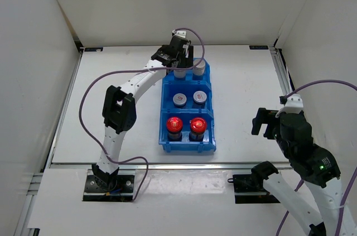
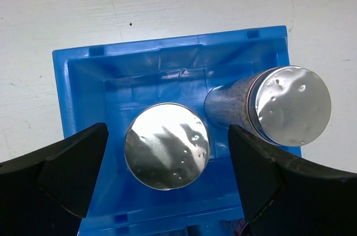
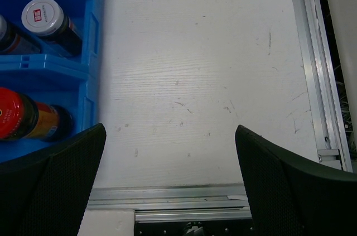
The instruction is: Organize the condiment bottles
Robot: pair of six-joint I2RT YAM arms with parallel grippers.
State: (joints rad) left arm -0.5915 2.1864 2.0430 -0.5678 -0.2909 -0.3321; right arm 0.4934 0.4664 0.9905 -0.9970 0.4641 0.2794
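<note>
Left gripper (image 2: 167, 152) wide around silver-capped cylinder (image 2: 167, 145), not touching; right gripper (image 3: 170, 135) wide. Likely rigid, slick: you grip the body

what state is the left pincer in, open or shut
Open: the left pincer has its fingers clear on either side of the silver-capped bottle, a gap showing each side.

Bin: blue plastic bin (image 1: 187, 145), three compartments in a row, standing mid-surface, its long side running away from the near edge.
Surface: white surface (image 1: 240, 80), faintly scratched and speckled.
Rail: aluminium rail (image 1: 282, 73) along the right edge.
Walls: white walls (image 1: 167, 1) on three sides.
</note>
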